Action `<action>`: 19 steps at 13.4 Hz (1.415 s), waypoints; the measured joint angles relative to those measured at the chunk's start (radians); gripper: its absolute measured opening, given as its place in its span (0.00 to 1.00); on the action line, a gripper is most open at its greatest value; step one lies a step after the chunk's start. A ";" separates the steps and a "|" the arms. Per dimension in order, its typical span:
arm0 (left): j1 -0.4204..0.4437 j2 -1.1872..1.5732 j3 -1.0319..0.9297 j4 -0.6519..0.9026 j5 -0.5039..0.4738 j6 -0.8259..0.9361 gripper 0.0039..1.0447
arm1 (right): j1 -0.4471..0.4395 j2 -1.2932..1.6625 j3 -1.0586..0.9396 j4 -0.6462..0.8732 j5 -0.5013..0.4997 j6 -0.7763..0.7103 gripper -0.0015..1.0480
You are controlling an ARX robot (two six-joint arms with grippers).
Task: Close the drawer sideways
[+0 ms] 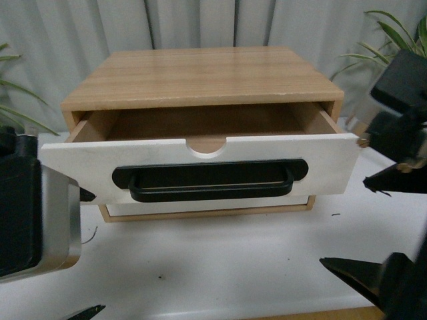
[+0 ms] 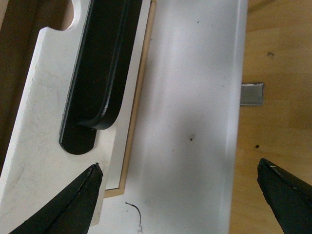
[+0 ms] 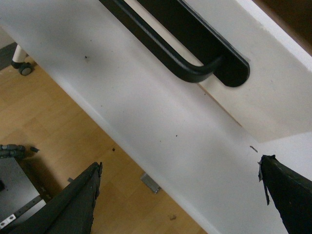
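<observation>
The drawer (image 1: 327,160) stands pulled out of the light wood cabinet (image 1: 200,77). Its white front carries a long black bar handle (image 1: 210,180) and a half-round notch in the top edge. My left gripper (image 1: 90,253) is open beside the front's left end, one fingertip (image 2: 90,185) over its lower corner in the left wrist view, where drawer front (image 2: 39,122) and handle (image 2: 97,73) show. My right gripper (image 1: 347,223) is open and empty, low off the front's right end. The right wrist view shows the gripper (image 3: 180,163) above the table edge, with the handle's end (image 3: 195,44) beyond.
The cabinet stands on a white table (image 1: 220,267). A plain white front without a handle (image 1: 207,204) sits under the open drawer. Plants stand at the far left (image 1: 13,100) and far right (image 1: 393,40), a curtain behind. Wood floor (image 3: 73,122) lies below the table edge.
</observation>
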 joint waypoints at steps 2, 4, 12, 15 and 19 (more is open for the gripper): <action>0.008 0.102 0.041 0.076 -0.023 0.012 0.94 | 0.033 0.094 0.043 0.070 0.048 -0.025 0.94; 0.013 0.187 0.070 0.166 -0.040 0.006 0.94 | 0.037 0.166 0.090 0.112 0.083 -0.038 0.94; 0.024 0.453 0.233 0.377 -0.104 -0.089 0.94 | 0.000 0.394 0.270 0.214 0.184 -0.092 0.94; 0.024 0.526 0.304 0.396 -0.122 -0.119 0.94 | -0.030 0.481 0.364 0.224 0.198 -0.087 0.94; 0.023 0.514 0.306 0.385 -0.120 -0.140 0.94 | -0.030 0.482 0.368 0.223 0.180 -0.060 0.94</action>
